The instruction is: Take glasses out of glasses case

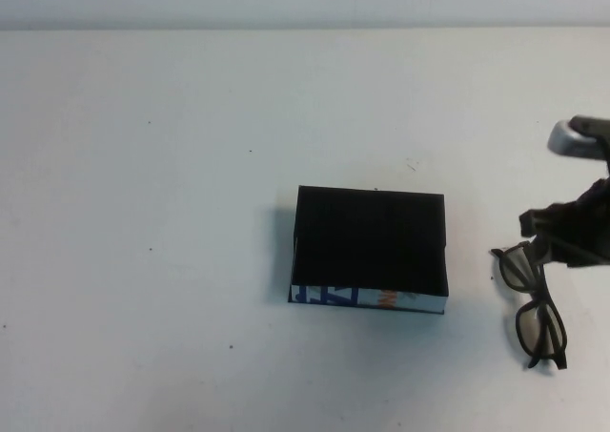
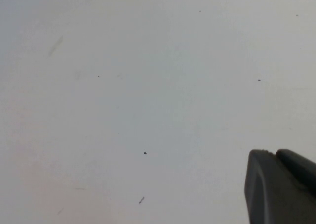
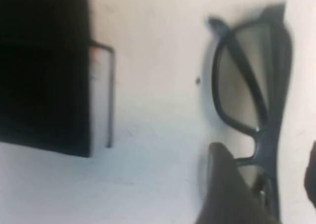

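The glasses case (image 1: 370, 249) is a black box, open and empty, in the middle of the table, its white printed side facing the near edge. It also shows in the right wrist view (image 3: 44, 70). The dark-rimmed glasses (image 1: 536, 308) lie on the table to its right, outside the box. My right gripper (image 1: 562, 236) is low over their far lens. In the right wrist view the right gripper (image 3: 264, 159) is open, one finger on either side of the glasses (image 3: 247, 80), near their bridge. My left gripper (image 2: 279, 184) is shut and empty over bare table, and is out of the high view.
The white table (image 1: 191, 165) spreads wide to the left of the box. Its back edge meets a pale wall. The glasses lie close to the right border of the high view.
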Available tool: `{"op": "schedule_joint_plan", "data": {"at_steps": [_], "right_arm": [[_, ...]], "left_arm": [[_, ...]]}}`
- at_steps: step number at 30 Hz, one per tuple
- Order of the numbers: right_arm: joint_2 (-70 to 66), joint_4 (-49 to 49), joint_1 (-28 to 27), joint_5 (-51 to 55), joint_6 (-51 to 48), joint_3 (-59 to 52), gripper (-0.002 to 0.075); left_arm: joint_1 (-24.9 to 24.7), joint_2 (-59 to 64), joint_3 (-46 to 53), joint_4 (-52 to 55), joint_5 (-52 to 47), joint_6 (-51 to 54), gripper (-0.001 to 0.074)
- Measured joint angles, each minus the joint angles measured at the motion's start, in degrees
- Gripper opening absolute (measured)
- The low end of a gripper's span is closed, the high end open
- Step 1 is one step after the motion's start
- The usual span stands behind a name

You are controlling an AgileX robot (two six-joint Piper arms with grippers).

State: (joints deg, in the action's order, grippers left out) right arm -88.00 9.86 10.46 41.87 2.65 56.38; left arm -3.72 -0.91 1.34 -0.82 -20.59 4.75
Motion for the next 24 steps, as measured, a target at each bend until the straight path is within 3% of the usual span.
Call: {"op": "schedule_joint_plan", "data": {"at_steps": [7,14,24], "right_arm": [[21.34,-5.25,0.0,-0.56,-0.09,-0.12,0.0191],[41.61,-6.4,-0.18,-2.51,-0.09,-4.15,0.0019],[58.42,-6.19,-0.28,-4.97,-0.09,-16.95,-0.0015]], "left_arm": [[0.0,0.0,0.0,0.0,0.0,0.0,-0.0004],[0.0,0.0,0.0,0.0,0.0,0.0,-0.0004],[0.0,0.0,0.0,0.0,0.0,0.0,-0.0004]]}}
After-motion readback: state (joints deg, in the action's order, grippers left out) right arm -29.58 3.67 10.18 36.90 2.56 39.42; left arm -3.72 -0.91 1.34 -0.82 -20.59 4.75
